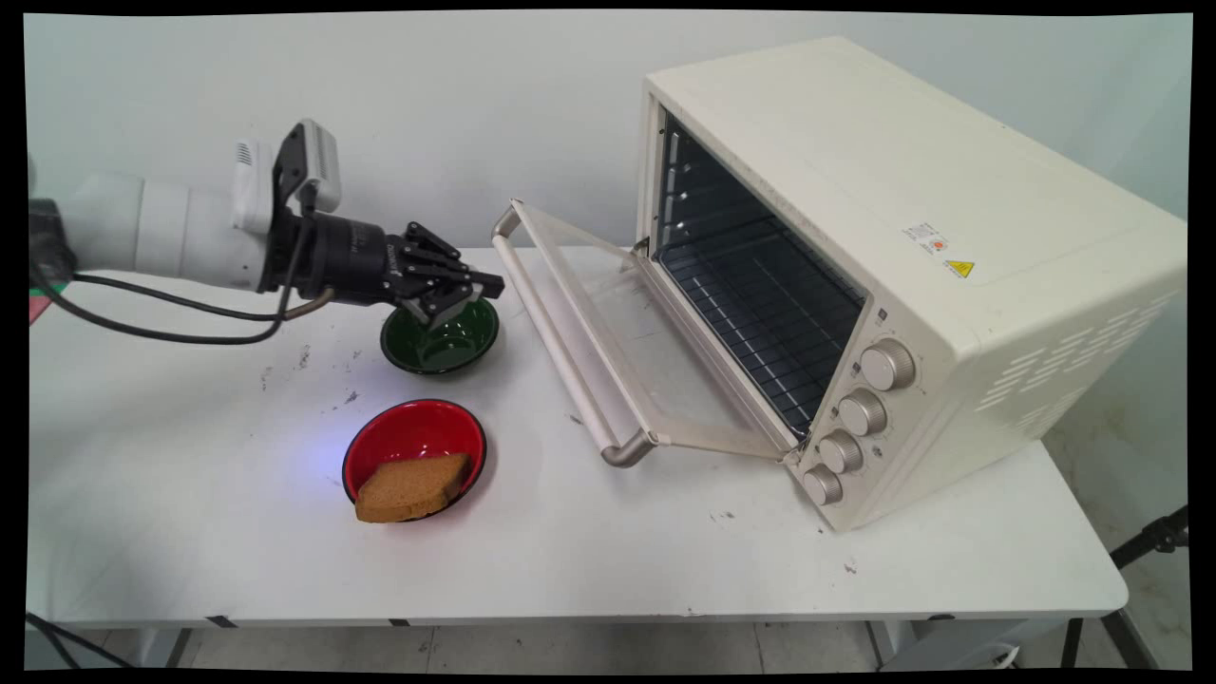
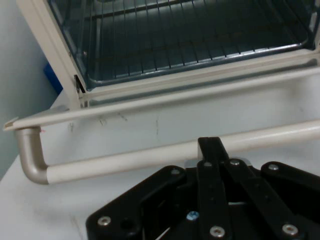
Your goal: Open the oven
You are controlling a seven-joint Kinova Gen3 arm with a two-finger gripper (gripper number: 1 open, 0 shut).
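Observation:
My gripper hangs tilted above the far rim of a dark green bowl, pointing right toward the toaster oven. Its fingers are shut with nothing between them. In the hand view the gripper sits just short of the door's handle bar. The oven's glass door is folded down and open, showing the wire rack inside. Nearer the table's front stands a red bowl with a slice of brown bread lying in it against the front rim.
The cream oven fills the right half of the white table, with several knobs on its front right. The open door's handle juts left toward the bowls. Black cables hang from the arm.

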